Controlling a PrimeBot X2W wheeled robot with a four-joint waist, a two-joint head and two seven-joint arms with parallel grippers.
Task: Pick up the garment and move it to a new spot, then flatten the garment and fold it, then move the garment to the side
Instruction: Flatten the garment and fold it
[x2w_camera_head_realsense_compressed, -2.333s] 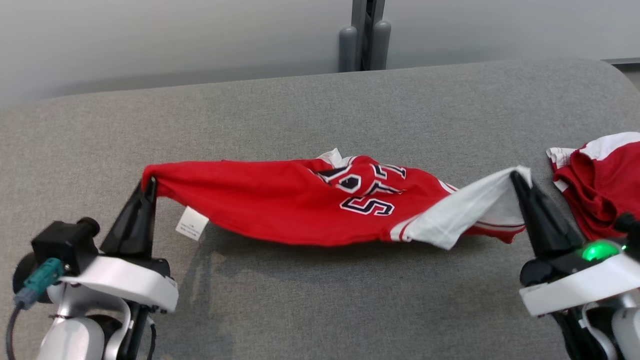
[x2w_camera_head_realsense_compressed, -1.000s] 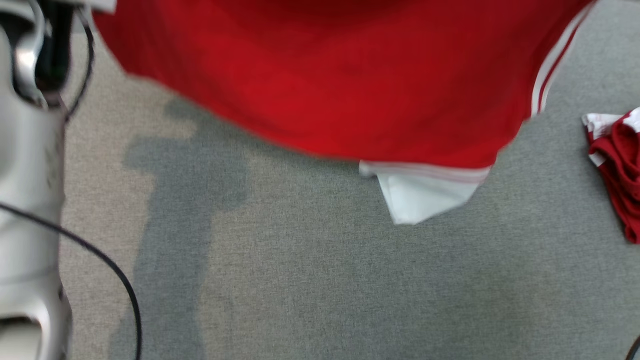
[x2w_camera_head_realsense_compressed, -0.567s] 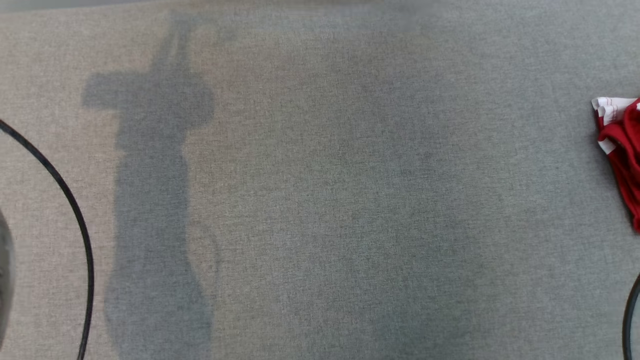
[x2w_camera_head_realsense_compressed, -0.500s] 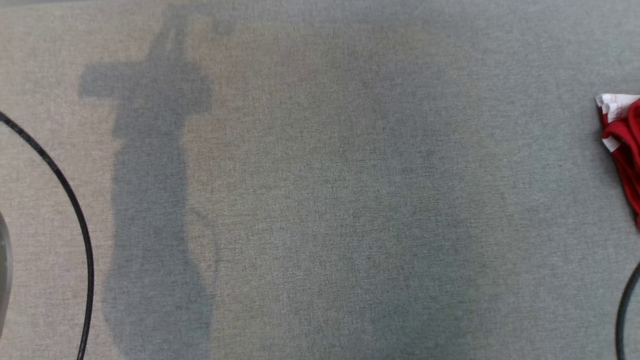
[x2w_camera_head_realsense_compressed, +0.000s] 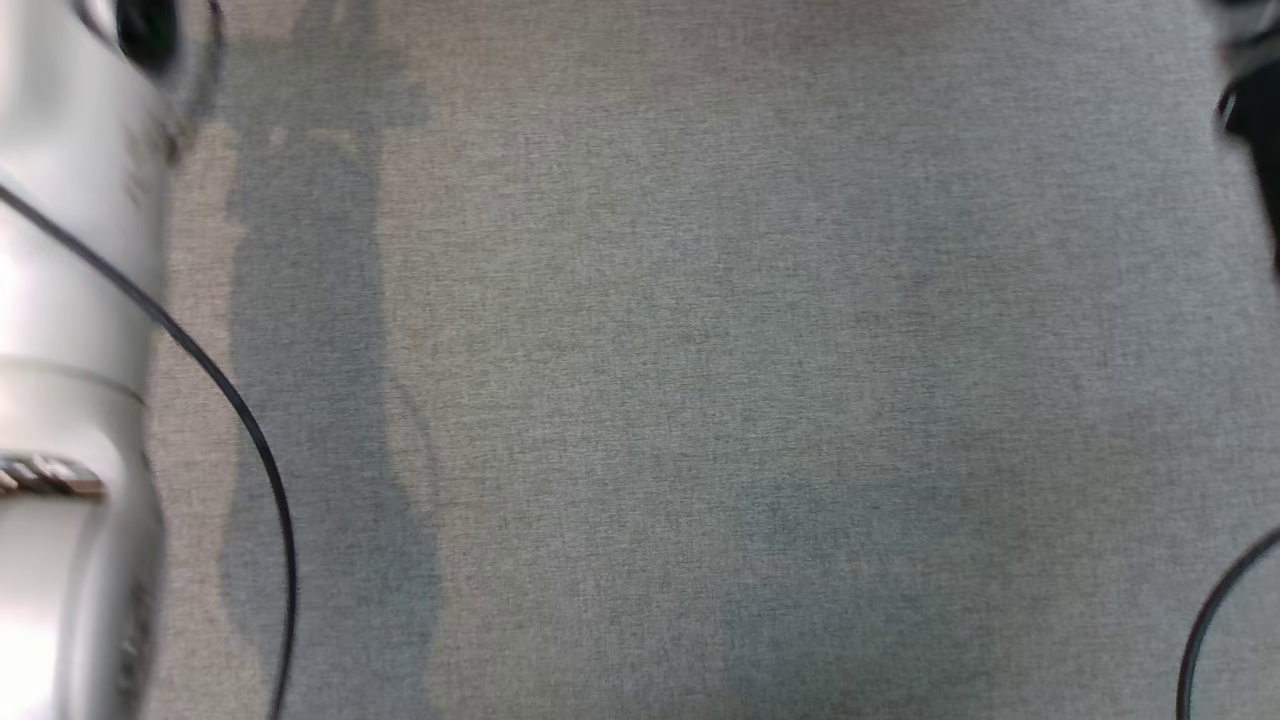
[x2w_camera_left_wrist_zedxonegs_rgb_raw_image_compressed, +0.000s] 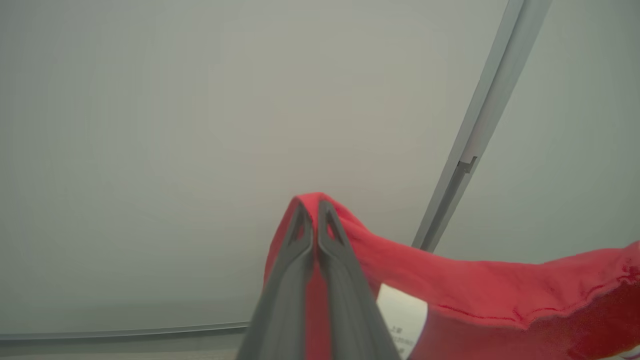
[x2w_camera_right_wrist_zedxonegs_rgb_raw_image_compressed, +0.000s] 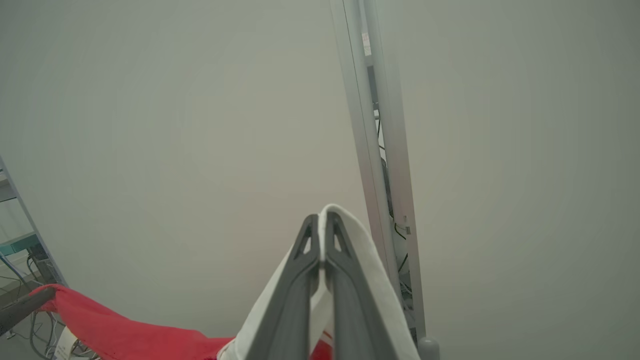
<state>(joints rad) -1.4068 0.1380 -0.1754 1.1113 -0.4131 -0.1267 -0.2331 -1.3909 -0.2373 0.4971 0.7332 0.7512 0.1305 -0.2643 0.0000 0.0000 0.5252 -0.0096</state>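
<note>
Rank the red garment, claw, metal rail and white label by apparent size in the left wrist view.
Largest to smallest:
red garment
left claw, though nearness to the camera inflates it
metal rail
white label, partly hidden

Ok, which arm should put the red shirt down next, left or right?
Probably both together. The left gripper pinches the red edge of the shirt, the right gripper pinches its white part, and it hangs between them, so neither is better placed.

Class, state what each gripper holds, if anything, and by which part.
The left gripper pinches a red edge of the garment; the right gripper pinches the same garment by its white section.
</note>
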